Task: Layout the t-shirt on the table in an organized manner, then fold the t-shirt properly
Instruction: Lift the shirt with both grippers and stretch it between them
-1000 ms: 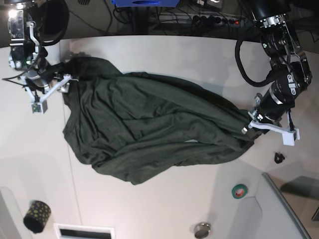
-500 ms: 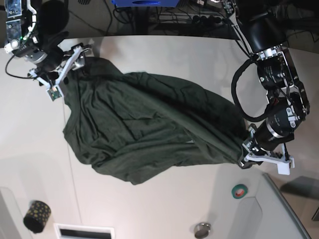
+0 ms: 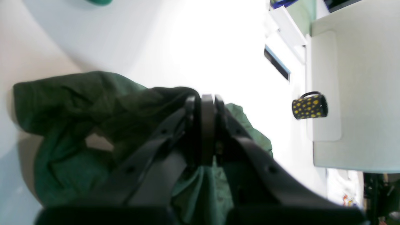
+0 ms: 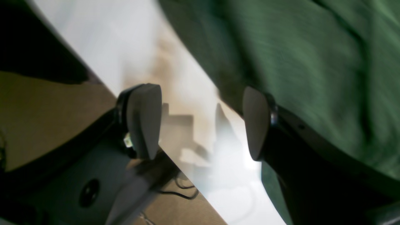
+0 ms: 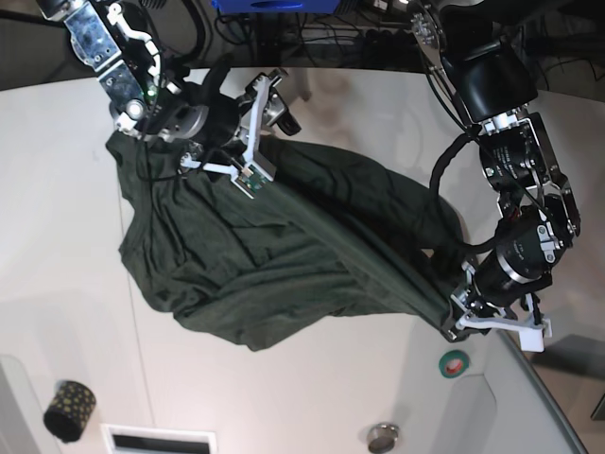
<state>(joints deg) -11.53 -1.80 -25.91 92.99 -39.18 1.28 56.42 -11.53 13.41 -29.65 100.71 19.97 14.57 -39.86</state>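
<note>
Dark green fabric fills most of what I can see: the t-shirt [image 5: 284, 255] lies rumpled across the white table [image 5: 66, 218], its long axis running on a diagonal between my two grippers.

My left gripper [image 3: 202, 128] is pinched tight on a bunched corner of the cloth; in its wrist view the fingers [image 3: 190, 125] meet with green fabric hanging out beneath them and a loose wad trailing off to one side. That is the one hold I have.

My right gripper [image 4: 200, 122] stands wide apart with nothing between its pads [image 4: 143, 120]. From it, the shirt edge lies just off one fingertip, spreading away on that side; bare table shows through the gap. In the base view it hovers over the far end of the garment, near the table's back edge.

So the next move, as I judge it, turns on the right arm, which is nearer the unheld end: slide sideways toward the cloth and close on its edge, then draw away from the left gripper along the shirt's length.

There is open white surface around the shirt; a green tape roll [image 5: 455, 362] sits just beside the left gripper, and a spotted cup [image 5: 70, 410] well apart.
</note>
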